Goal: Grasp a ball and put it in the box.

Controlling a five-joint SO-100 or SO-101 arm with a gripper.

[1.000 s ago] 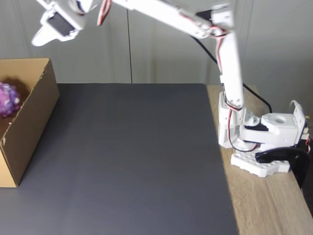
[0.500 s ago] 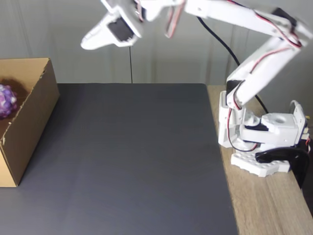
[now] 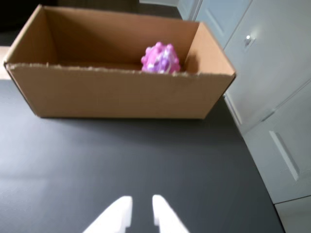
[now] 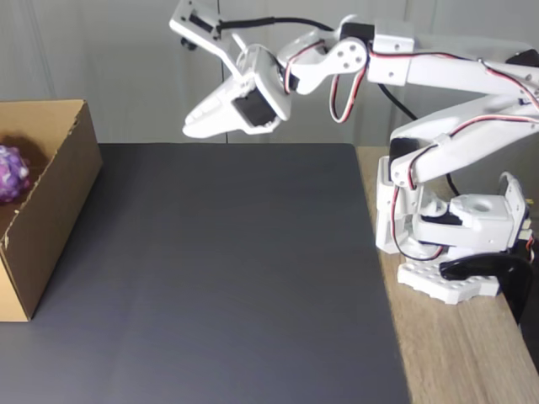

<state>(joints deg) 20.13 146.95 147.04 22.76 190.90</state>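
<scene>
The ball [image 3: 161,58] already rests inside the box [image 3: 116,92], at the mat's [image 4: 227,269] left edge. Fold the arm home (nothing's carried); the gripper [image 3: 142,209] hangs empty above the far edge, fingertips nearly together.

The ball [image 3: 161,58] is mottled pink, purple and white; in the fixed view [image 4: 12,173] it reads more purple with pale spots. The box [image 3: 121,92] is plain brown cardboard, its inner walls a darker, shaded brown. A matte dark grey mat [image 4: 227,278] covers most of the bench, and along the right edge the bench [image 4: 455,353] shows light wood grain. The arm [image 4: 438,76] is white with black joints and red, white and black wires. The end effector [image 3: 141,213] is white. The cupboard doors [image 3: 272,73] are pale grey-white.
</scene>
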